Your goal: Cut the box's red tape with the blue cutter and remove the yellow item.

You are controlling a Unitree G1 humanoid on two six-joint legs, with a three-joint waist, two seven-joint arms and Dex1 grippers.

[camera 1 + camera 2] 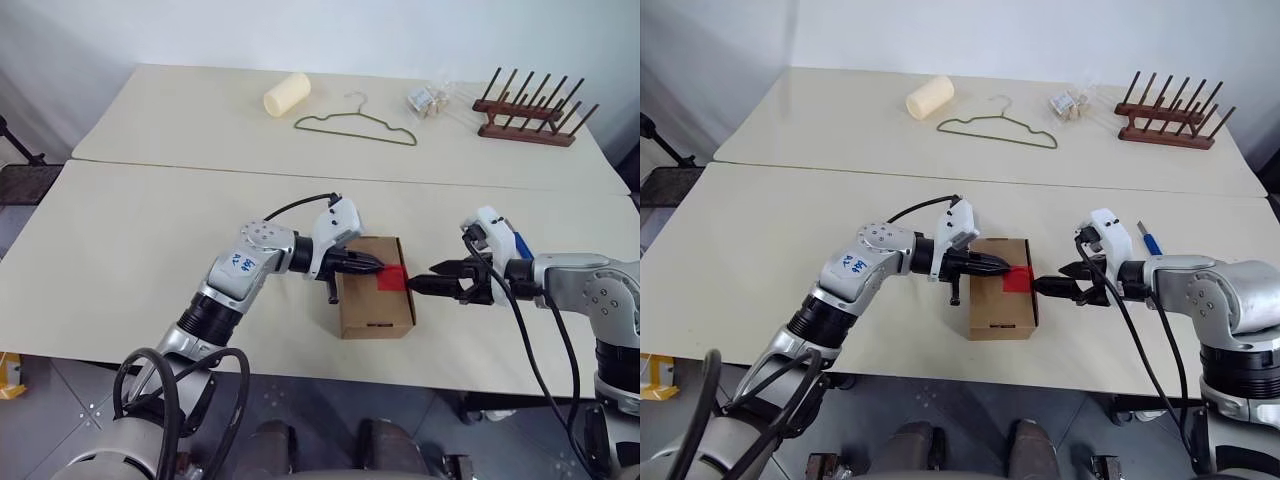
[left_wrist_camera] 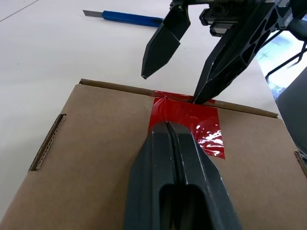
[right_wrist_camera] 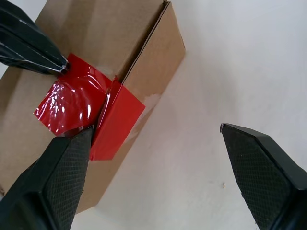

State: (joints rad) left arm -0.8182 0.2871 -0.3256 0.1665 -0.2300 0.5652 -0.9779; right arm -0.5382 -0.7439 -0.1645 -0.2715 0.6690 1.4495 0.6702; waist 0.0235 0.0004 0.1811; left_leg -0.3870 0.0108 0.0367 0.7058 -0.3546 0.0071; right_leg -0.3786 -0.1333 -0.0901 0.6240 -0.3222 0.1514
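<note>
The brown box [image 1: 370, 305] lies on the near table in front of me, with the red tape [image 1: 393, 277] folded over its right top edge. My left gripper [image 1: 378, 266] is shut, its tips pressed on the tape [image 2: 192, 120] from the left. My right gripper [image 1: 422, 277] is open at the box's right side, one finger [image 3: 72, 163] touching the tape's edge and the other out over bare table. The blue cutter [image 2: 129, 18] lies on the table behind the right gripper, held by nothing. The yellow item is in view at the far left.
On the far table are a cream roll [image 1: 287, 93], a wire hanger [image 1: 355, 122], a clear packet [image 1: 432, 100] and a wooden peg rack [image 1: 530, 115]. A seam [image 1: 200, 172] separates the two tables. The near table's front edge runs just below the box.
</note>
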